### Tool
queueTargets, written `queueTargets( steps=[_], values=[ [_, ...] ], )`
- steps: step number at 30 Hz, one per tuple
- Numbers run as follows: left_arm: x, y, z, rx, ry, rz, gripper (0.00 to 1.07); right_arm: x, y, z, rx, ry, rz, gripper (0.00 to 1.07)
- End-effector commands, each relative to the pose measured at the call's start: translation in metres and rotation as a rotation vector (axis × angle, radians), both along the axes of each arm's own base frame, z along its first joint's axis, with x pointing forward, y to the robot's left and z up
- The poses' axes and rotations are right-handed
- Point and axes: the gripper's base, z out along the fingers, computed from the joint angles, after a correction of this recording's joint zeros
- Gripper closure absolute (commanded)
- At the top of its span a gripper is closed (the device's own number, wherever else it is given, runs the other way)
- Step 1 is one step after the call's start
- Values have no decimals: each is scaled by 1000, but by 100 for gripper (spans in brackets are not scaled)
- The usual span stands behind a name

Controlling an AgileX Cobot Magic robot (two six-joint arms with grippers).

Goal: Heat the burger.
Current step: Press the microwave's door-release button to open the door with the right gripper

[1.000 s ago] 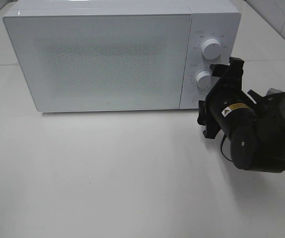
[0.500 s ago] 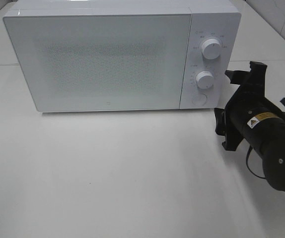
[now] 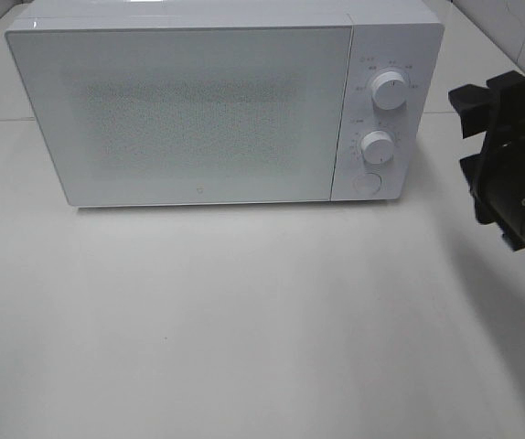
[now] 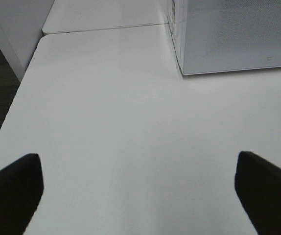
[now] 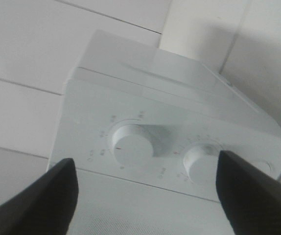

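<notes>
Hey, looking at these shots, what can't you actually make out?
Burger: in no view; the shut, speckled microwave door hides the inside.
Dial markings: too small in the high view, blurred in the right wrist view.
Right gripper: partly cut off by the high view's right edge.
Left gripper: only fingertips show, left wrist view.

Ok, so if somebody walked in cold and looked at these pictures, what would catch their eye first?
The big white microwave, door shut, stands at the back of the table and dominates the high view. Next comes the black right gripper, jaws open, off the microwave's right side and facing its upper knob and lower knob. No burger is in view.
</notes>
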Motion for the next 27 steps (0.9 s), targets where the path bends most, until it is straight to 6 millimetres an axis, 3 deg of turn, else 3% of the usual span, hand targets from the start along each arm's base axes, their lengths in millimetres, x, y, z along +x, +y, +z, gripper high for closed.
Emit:
queueTargets(
  steps=[1, 3, 4, 5, 9, 11, 21, 27],
  values=[
    [-3, -1, 0, -15, -27, -5, 6, -4, -1, 20, -215, -126, 30, 31],
    [-3, -1, 0, -15, -27, -5, 6, -11, 2, 26, -448, -100, 118, 31],
    [-3, -1, 0, -15, -27, -5, 6, -11, 2, 26, -448, -100, 118, 31],
    [-3, -1, 0, -15, -27, -5, 6, -14, 5, 29, -577, -63, 183, 31],
    [-3, -1, 0, -15, -27, -5, 6, -18, 9, 33, -738, 11, 303, 31],
    [-3, -1, 0, -15, -27, -5, 6, -22, 16, 35, -847, 101, 452, 31],
    [-3, -1, 0, -15, -27, -5, 6, -28, 31, 46, -1067, 233, 789, 31],
    [-3, -1, 0, -15, -27, -5, 6, -24, 26, 52, -1143, 295, 818, 31]
  ],
)
